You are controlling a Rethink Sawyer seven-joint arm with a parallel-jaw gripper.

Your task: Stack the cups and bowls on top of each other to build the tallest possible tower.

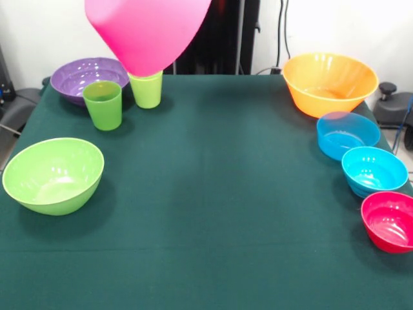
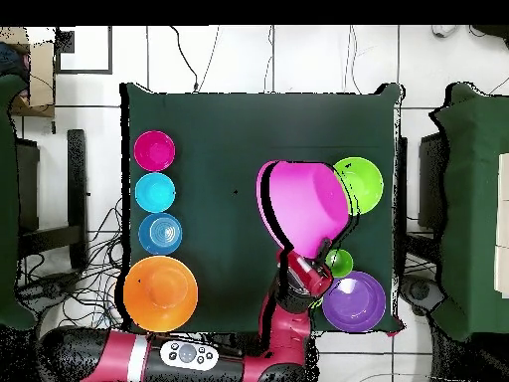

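Observation:
My gripper (image 2: 315,261) is shut on the rim of the large pink bowl (image 1: 148,29) and holds it tilted in the air above the table's cup corner; the bowl hides the gripper in the front view. Under it stand the green cup (image 1: 103,104) and the lime-green cup (image 1: 146,89), whose top the bowl covers. The purple bowl (image 1: 87,76) sits behind them and the lime-green bowl (image 1: 53,174) in front. The orange bowl (image 1: 329,82), blue bowl (image 1: 347,134), turquoise bowl (image 1: 374,170) and small red bowl (image 1: 389,221) line the opposite side. The red cup is out of view.
The dark green table cloth (image 1: 219,194) stretches between the two groups of bowls. In the overhead view the arm (image 2: 288,328) reaches in from the table's bottom edge, next to the purple bowl (image 2: 355,301) and one green cup (image 2: 339,263).

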